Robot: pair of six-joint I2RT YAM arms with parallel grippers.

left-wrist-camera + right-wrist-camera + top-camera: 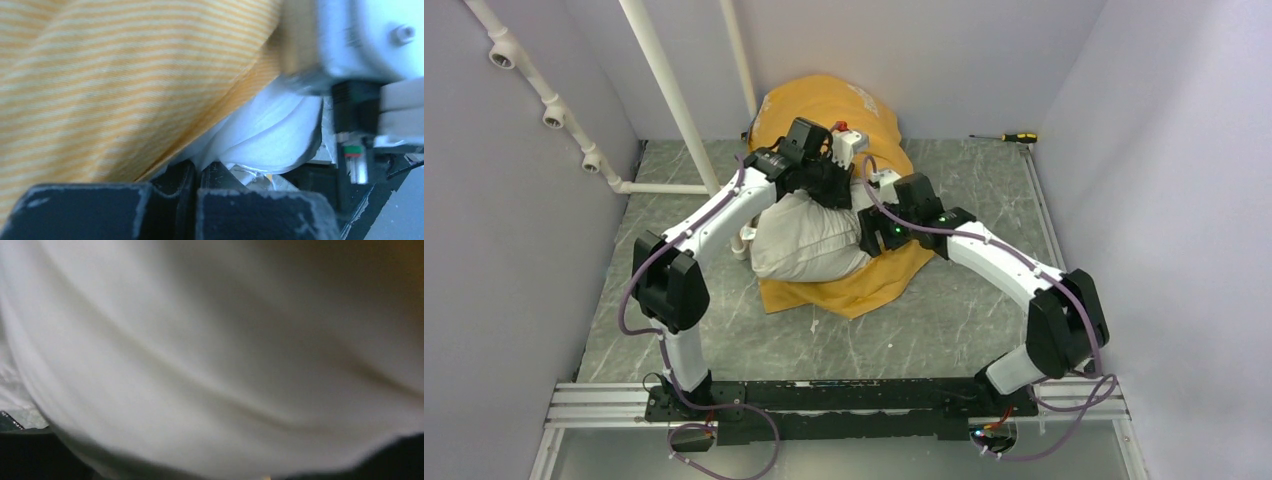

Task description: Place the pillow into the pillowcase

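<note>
Surface (984, 300): grey marbled top, carrying everything below.

Pillowcase (824, 105): lying yellow-orange side up, at the middle of the far edge of the surface. Its far end is bunching up against the back wall. Its open end is facing the near edge, with a flap spreading flat under the pillow.

Pillow (809, 245): white and plump, sitting partly inside the pillowcase. Its far part is running in under the orange cloth. Its near part is bulging out toward the centre of the surface.

Left gripper (195, 185): reaching to the upper lip of the pillowcase mouth, over the pillow. In the left wrist view the jaws are standing closed, only a thin slit between the dark fingers (85, 210). The striped orange hem is running taut down into that slit, so the jaws are pinching the pillowcase. White pillow cloth is showing just beyond the hem.

Right gripper (866, 225): pressing into the right flank of the pillow at the pillowcase mouth. In the right wrist view white pillow cloth is filling nearly the whole picture. Dark finger shapes are showing only at the two bottom corners, so the jaws are standing wide apart with pillow bulging between them.

Screwdriver (1009, 137): lying at the far right corner of the surface, well apart from the fabric.
</note>
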